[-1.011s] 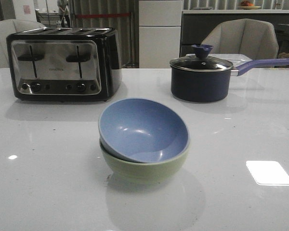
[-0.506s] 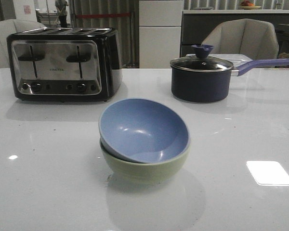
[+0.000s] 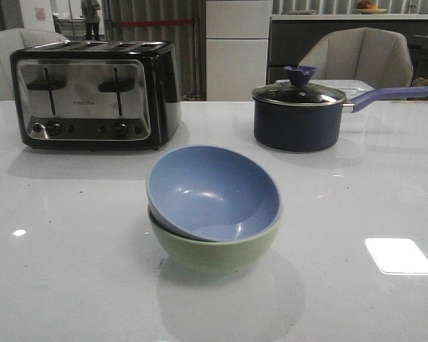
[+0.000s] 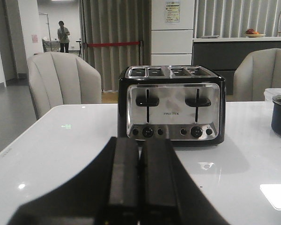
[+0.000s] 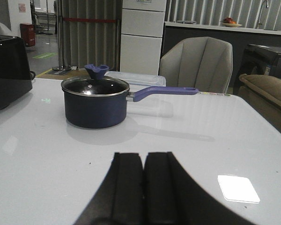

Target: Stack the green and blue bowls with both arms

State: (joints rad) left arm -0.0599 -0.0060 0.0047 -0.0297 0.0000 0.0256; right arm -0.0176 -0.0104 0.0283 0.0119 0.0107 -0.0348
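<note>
- Front view: the blue bowl (image 3: pixel 212 191) sits nested inside the green bowl (image 3: pixel 217 248), tilted so its opening leans toward the camera and a little to the right, its left rim riding above the green rim.
- The stacked pair stands on the white table (image 3: pixel 64 285), near the middle, with no arm or gripper in sight here.
- Behind the pair to the left stands a black and chrome toaster (image 3: pixel 93 95), well apart from the bowls.
- Behind to the right is a dark blue saucepan (image 3: pixel 297 121) under a glass lid (image 3: pixel 298 92), its purple handle (image 3: pixel 385 95) running off to the right.
- A bright patch of light lies on the tabletop to the right of the bowls.
- Left wrist view: the left gripper (image 4: pixel 139 176) fills the lower part of the picture, its two black fingers (image 4: pixel 124 178) pressed together with only a thin seam between them and nothing held.
- It points at the toaster (image 4: pixel 171 105) across bare table; neither bowl shows in this view.
- A grey chair (image 4: pixel 61 79) stands beyond the table edge.
- Right wrist view: the right gripper (image 5: pixel 144 187) is likewise closed, fingers (image 5: pixel 127 187) flat against each other, empty.
- Ahead of it sits the saucepan (image 5: pixel 95 103), handle (image 5: pixel 164 92) stretching away from the toaster side; no bowl shows here either.
- Another chair (image 5: pixel 196 63) stands behind the table.
</note>
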